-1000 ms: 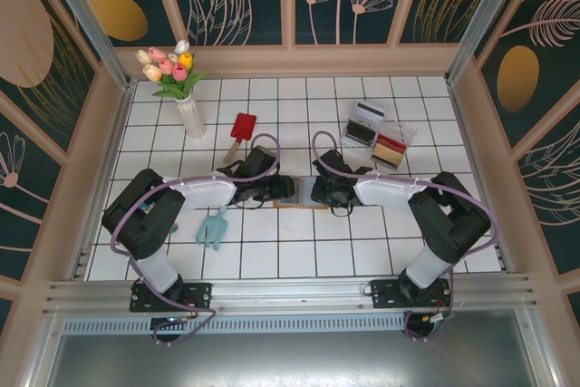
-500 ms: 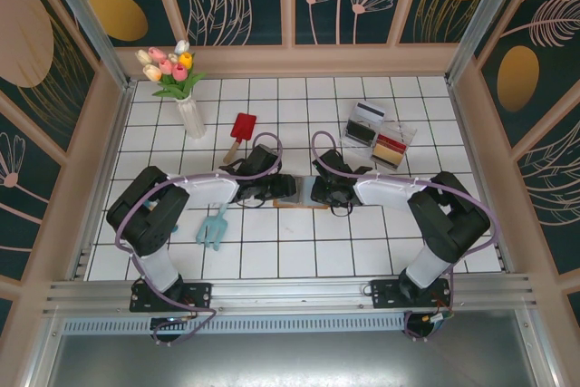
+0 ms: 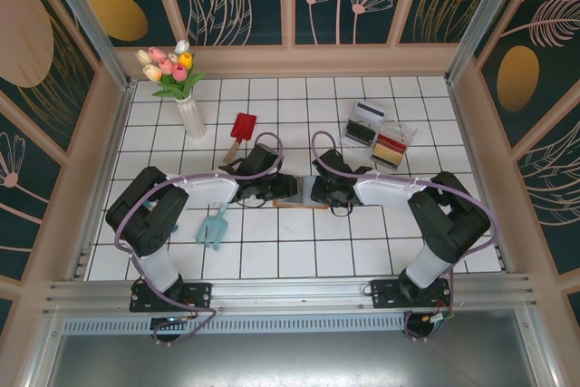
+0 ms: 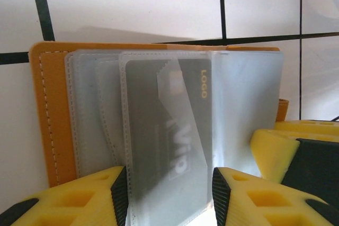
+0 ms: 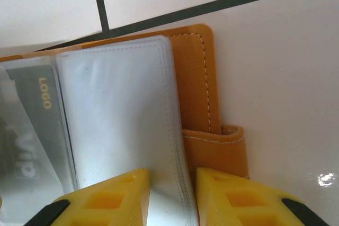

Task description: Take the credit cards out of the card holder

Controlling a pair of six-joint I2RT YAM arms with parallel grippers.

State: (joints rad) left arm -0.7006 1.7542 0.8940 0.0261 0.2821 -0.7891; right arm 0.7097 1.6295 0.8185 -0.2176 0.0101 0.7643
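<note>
One card holder (image 4: 50, 120): orange-brown, lying open on the white tiled table (image 3: 299, 256), mid-table between the two grippers.
Clear sleeves (image 5: 116, 120): several, fanned across the holder's inside.
Credit card (image 4: 159, 146): grey, printed LOGO and VIP, tucked inside one sleeve; whether there are other cards is hard to make out.
Strap tab (image 5: 217, 149): orange, jutting from the holder's edge beside the outermost sleeve.
Left gripper (image 4: 169, 181): yellow fingers stand either side of the sleeved card, pads at its edges; whether they squeeze it cannot be told.
Right gripper (image 5: 172, 181): fingers partly apart, straddling the outermost sleeve's edge; whether they grip it cannot be told.
Red tool (image 3: 242, 127): just behind the left gripper.
Clear tray (image 3: 399, 144): behind the right gripper, holding small items.
Teal hand rake (image 3: 214, 228): beside the left arm, on its near side.
Vase of tulips (image 3: 190, 115): back left, well apart.
</note>
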